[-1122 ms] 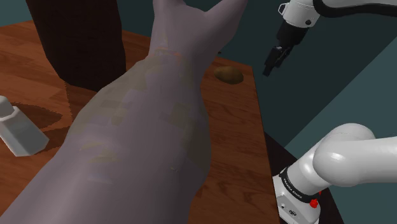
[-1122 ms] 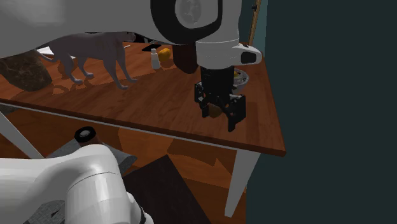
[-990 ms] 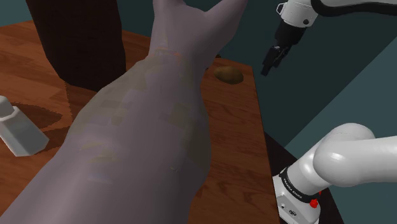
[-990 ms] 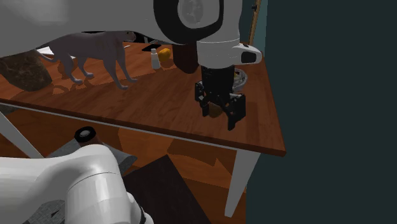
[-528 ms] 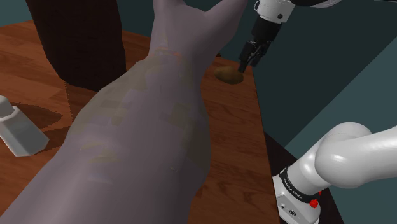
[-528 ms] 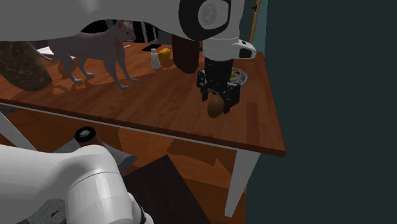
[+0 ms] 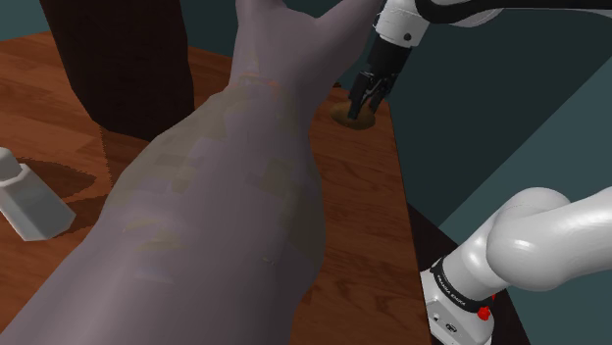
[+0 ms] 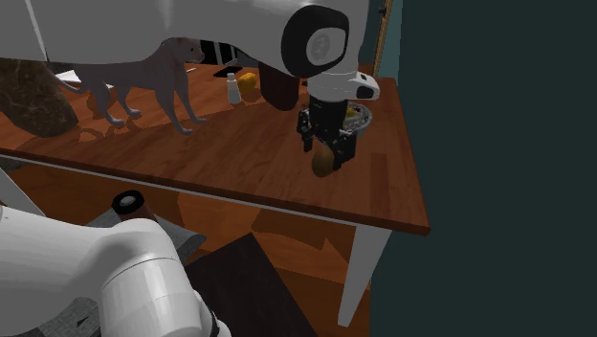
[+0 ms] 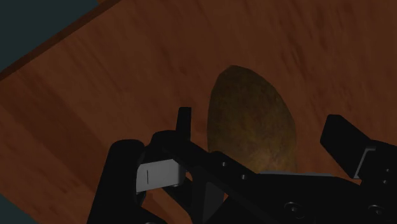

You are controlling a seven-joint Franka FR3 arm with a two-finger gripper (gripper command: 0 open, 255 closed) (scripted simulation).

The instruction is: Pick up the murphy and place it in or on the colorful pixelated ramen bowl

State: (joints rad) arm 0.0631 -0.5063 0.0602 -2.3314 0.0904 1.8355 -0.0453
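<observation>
Near the wooden table's (image 7: 365, 201) corner, the black gripper (image 7: 358, 105), a second ago off beyond the edge, has descended astride the brown potato (image 9: 254, 127), fingers spread and touching nothing, so closing on it seems next.

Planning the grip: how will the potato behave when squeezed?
The potato looks rounded, so it may roll or slip from an off-centre pinch. It appears solid, probably stiff. Lying near the table edge, it might fall if nudged.
</observation>
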